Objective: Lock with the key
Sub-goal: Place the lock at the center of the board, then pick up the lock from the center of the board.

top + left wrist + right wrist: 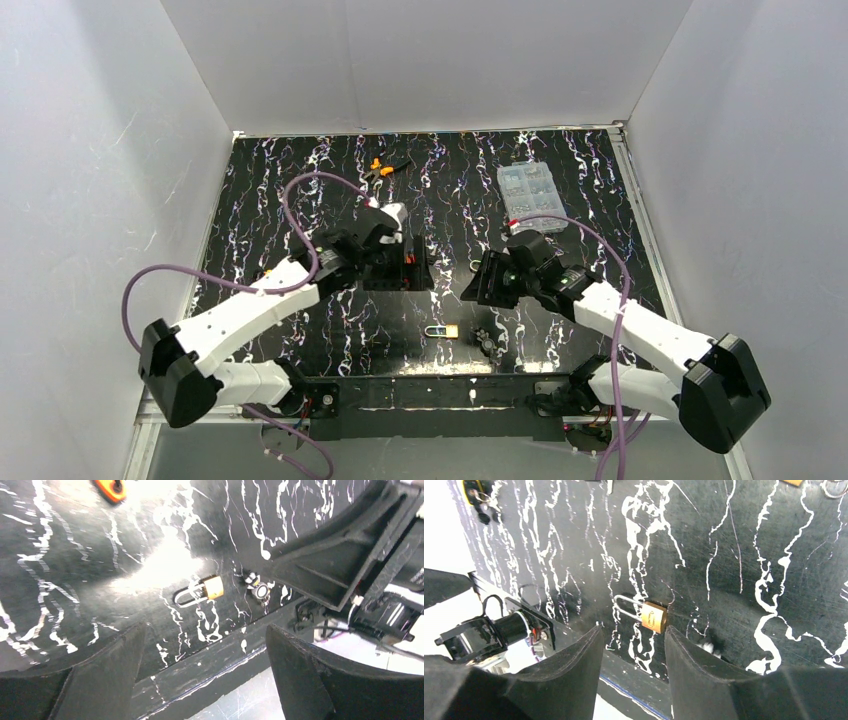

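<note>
Black marbled worktop, near edge: brass padlock (442, 330) beside loose key (487, 341); left hand (204, 630) and right hand (633, 630) released, empty; locking apparently outstanding.

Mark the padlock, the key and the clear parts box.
padlock (654, 618): right wrist view, on its brass body.
key (259, 591): left wrist view, on its round head.
parts box (532, 186): top external view, on its lid.

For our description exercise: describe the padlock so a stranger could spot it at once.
Start at the black, white-veined table and go to the middle of its near edge. A small padlock lies there. Its brass body and silver shackle set it apart from the dark key just beside it.
</note>
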You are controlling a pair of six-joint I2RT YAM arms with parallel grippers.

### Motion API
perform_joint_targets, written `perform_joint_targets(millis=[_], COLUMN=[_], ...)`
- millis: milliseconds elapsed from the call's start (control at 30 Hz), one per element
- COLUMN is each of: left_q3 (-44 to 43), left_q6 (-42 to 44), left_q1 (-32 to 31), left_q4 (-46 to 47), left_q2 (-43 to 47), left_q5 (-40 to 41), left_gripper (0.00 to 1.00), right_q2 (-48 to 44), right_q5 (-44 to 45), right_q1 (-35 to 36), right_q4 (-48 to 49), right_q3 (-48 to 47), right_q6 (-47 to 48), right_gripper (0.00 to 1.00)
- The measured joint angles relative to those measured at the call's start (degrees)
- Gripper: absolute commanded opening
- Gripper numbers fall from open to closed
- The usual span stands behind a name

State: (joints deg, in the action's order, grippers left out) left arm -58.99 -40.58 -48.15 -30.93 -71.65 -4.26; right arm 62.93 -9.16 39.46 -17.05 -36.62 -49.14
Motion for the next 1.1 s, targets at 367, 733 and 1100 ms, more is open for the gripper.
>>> perform_joint_targets(millis=[367,733,1100], left_q3=[-6.09,-2.0,1.25], left_q6=[-4.13,-6.99,-8.16], left_q1=[14.08,40.88,59.24], left_q4=[-16.31,-19.72,-13.14], left_q2=[6.34,5.92,-3.6], left_q5=[12.33,14.95,9.58], left_gripper=[0.94,0.94,0.91], right_q2=[-4.05,-4.87,-4.87], right_q5=[1.55,0.51,-1.5], right_q1=[0.0,0.0,0.0], right_q4=[-2.54,-2.54,-2.48], right_q3=[-4.31,-4.31,-4.31], right_q6=[2.68,4.13,4.72], right_gripper=[0.58,0.58,0.59])
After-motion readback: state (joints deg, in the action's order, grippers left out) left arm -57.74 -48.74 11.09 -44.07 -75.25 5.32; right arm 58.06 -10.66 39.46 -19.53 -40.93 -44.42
